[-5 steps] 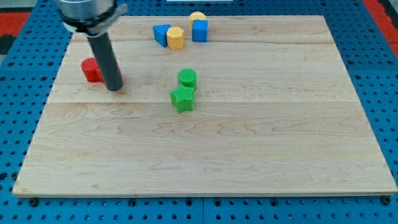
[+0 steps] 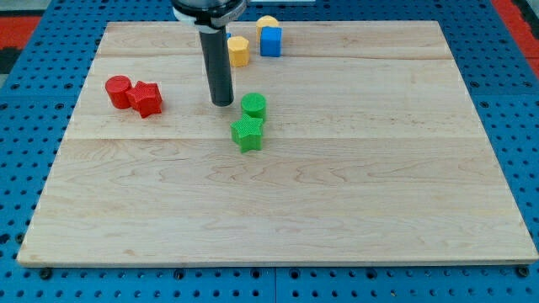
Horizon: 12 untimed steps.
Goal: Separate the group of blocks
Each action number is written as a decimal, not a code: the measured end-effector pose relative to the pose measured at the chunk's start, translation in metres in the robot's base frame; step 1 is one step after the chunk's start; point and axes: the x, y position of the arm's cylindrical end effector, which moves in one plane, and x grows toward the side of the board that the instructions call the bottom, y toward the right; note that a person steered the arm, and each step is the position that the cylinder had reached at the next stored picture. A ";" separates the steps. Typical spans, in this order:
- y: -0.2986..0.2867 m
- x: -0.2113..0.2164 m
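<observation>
My tip (image 2: 222, 103) rests on the board just left of the green cylinder (image 2: 253, 105), with a small gap between them. The green star (image 2: 247, 133) sits right below the cylinder, touching it. At the view's top a yellow hexagonal block (image 2: 239, 50), a blue cube (image 2: 270, 40) and a yellow cylinder (image 2: 268, 23) behind the cube stand close together. The rod hides the blue block that stood left of the yellow hexagon. At the view's left a red cylinder (image 2: 118, 91) and a red star (image 2: 146, 98) touch each other.
The wooden board (image 2: 337, 202) lies on a blue pegboard table (image 2: 25, 109). The arm's dark body (image 2: 209, 8) hangs over the board's top edge.
My tip has moved right, from beside the red blocks to just left of the green cylinder. The red star, hidden before, now shows. The blue block at the top is now hidden.
</observation>
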 end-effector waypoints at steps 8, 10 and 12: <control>0.042 -0.140; 0.039 -0.168; 0.008 -0.136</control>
